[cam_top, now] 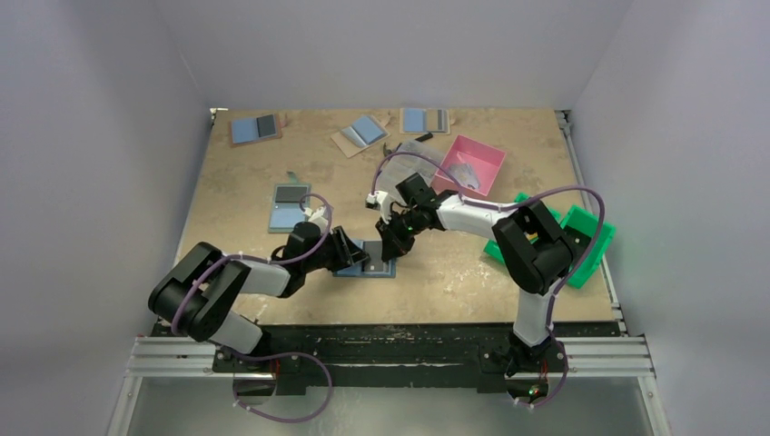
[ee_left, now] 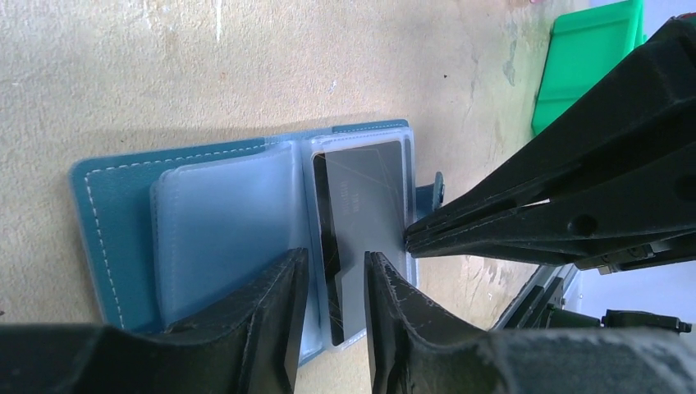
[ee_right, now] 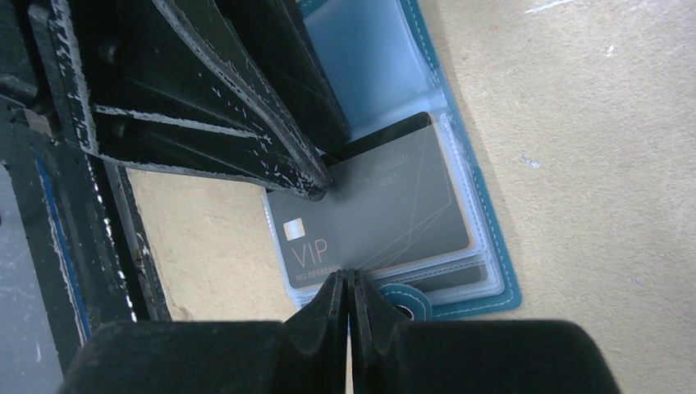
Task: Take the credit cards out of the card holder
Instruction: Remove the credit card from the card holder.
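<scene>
The card holder (ee_left: 115,213) lies open on the bench (ee_left: 246,74), near the middle of its near edge, between the two arms. A grey credit card (ee_right: 369,213) marked VIP shows in a clear sleeve. The left gripper (ee_left: 336,271) has its jaws apart, tips down on the sleeves. The right gripper (ee_right: 346,283) has its jaws together at the card's edge. A pink tray (cam_top: 488,148) sits farther off to the right.

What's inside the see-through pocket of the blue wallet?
A dark grey card marked VIP. Under it, more clear sleeves are stacked in the card holder; what they hold is covered, so I cannot tell.
</scene>
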Motion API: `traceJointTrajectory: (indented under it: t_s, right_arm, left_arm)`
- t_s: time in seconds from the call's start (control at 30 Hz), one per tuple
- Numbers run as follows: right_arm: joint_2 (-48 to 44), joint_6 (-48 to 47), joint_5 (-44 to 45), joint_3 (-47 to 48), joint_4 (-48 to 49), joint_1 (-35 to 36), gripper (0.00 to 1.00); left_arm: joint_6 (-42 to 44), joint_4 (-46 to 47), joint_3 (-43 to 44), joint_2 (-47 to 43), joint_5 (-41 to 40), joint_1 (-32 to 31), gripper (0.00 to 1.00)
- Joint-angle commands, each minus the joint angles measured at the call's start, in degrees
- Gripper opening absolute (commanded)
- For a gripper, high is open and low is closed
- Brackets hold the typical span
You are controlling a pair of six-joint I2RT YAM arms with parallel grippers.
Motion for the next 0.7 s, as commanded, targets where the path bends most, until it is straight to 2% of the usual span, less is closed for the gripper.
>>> traceJointTrajectory:
  t_s: [0.0,0.17,0.3,0.37,0.53,0.67]
  right_arm:
    - [3.5,-0.4,1.3,0.9,0.0,0.2,0.09]
    - [4.9,0.4,-0.3,1.5,-0.6,0.6,0.09]
    - [5.8,0.8,1.5,1.9,-0.7,0.9,0.08]
    - [6.0,1.1,2.6,2.0,-0.7,0.9,0.08]
    - [6.3,1.7,6.9,2.1,-0.7,0.7,0.11]
    - [6.7,1.9,9.8,2.1,-0.8,0.0,0.17]
  left_arm:
    - [-0.4,2.7,-0.2,3.0,0.8,0.4,0.33]
    - [-3.0,8.3,-1.8,5.4,2.7,0.4,0.26]
    - [-3.8,8.8,-2.1,4.8,2.8,0.7,0.13]
    - [-3.8,8.6,-2.3,4.1,2.8,0.9,0.01]
    - [-3.1,7.8,-3.6,2.8,2.6,2.0,0.0]
    - [-2.8,8.5,-6.1,1.3,3.7,3.8,0.0]
